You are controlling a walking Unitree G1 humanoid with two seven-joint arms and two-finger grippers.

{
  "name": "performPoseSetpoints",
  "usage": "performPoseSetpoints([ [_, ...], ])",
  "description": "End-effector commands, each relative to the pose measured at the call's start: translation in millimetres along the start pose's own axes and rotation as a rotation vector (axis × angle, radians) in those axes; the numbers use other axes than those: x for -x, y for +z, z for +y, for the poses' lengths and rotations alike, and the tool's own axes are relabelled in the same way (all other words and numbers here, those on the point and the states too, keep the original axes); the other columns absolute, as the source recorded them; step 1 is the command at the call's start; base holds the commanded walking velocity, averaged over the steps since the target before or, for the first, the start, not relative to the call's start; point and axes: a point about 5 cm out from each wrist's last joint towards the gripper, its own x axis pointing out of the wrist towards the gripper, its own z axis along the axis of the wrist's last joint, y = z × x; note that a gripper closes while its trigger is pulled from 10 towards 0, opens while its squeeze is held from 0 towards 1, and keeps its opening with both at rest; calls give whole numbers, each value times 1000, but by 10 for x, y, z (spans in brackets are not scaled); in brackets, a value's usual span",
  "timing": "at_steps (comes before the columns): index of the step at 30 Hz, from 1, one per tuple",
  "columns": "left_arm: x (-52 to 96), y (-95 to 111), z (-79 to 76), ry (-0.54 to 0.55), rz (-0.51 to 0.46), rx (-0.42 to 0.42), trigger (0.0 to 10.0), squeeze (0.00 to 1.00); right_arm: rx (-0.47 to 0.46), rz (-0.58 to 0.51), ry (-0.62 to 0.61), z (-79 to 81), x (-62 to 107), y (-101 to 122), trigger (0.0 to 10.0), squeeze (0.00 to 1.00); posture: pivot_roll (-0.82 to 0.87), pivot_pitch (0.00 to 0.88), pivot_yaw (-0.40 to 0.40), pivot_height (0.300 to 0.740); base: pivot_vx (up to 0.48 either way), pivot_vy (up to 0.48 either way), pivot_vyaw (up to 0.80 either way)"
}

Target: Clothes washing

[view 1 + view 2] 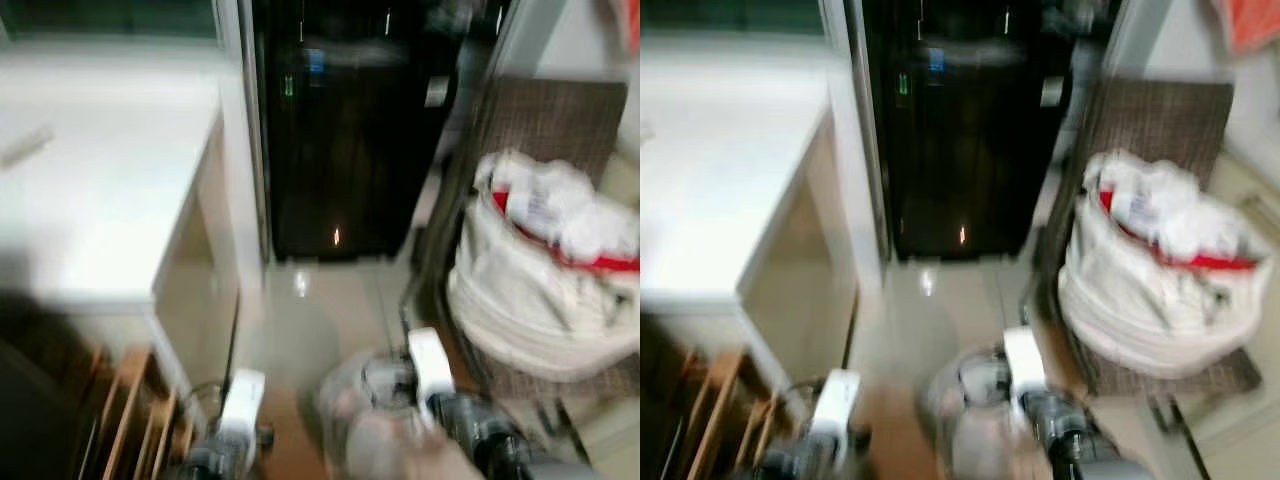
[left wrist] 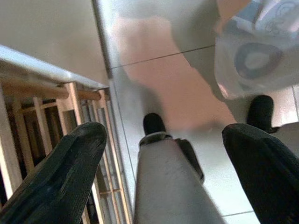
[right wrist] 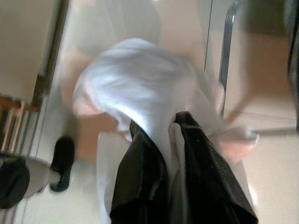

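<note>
- While the head views are blurred, the right end effector [image 3: 170,140] can be seen in its wrist view with both black fingers [image 3: 140,182] pinched tight on a fold of a pale, thin garment [image 3: 135,88].
- That garment hangs bunched below the right end effector, above the glossy tiled floor [image 1: 300,320]; in the head views it is a whitish, half-sheer lump low in the middle of the scene [image 1: 385,420], just left of the right arm's white wrist block.
- The left end effector [image 2: 163,154] holds nothing; its two fingers [image 2: 65,163] stand wide apart, pointing down at the floor beside a wooden rack [image 2: 42,121].
- A grey robot leg with a black foot [image 2: 154,123] shows between those fingers.
- At the left stands a white tabletop [image 1: 100,170], with the wooden rack's slats below its near corner [image 1: 130,410].
- Straight ahead, past the tabletop's edge, is a tall black glossy appliance [image 1: 350,130] with small lit marks on its front.
- On the right, a brown woven chair [image 1: 1160,120] carries a large cream laundry bag [image 1: 1150,290], stuffed with white cloth and showing a red strip near its top.
- The bag lies well apart from the held garment, to the robot's right.
</note>
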Motion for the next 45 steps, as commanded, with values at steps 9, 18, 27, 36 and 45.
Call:
performPoseSetpoints([
  [9, 5, 77, -105, -17, 7, -6, 10000, 0, -111, 96, -5, 5, 17, -235, 10000, 0, -37, 4, -18, 740, 0, 0, 0],
  [18, 7, 56, -147, -37, 25, -4, 10000, 0, -123, 130, 10, 36, 24, -337, 10000, 0, -23, 6, -17, 740, 0, 0, 0],
  [27, 3, 29, -106, -13, 14, 10, 10000, 0, -39, 116, -3, 25, 23, -321, 10000, 0, -26, 6, -25, 740, 0, 0, 143],
  [36, 7, -137, 285, 36, 22, -15, 10000, 0, 11, 96, -29, -23, 26, -285, 10000, 0, -48, 0, -7, 740, 0, 0, 67],
  [45, 11, -140, 351, 44, 12, -22, 10000, 0, 75, 111, -36, -62, 39, -325, 10000, 0, -21, 0, -25, 740, 0, 0, 384],
])
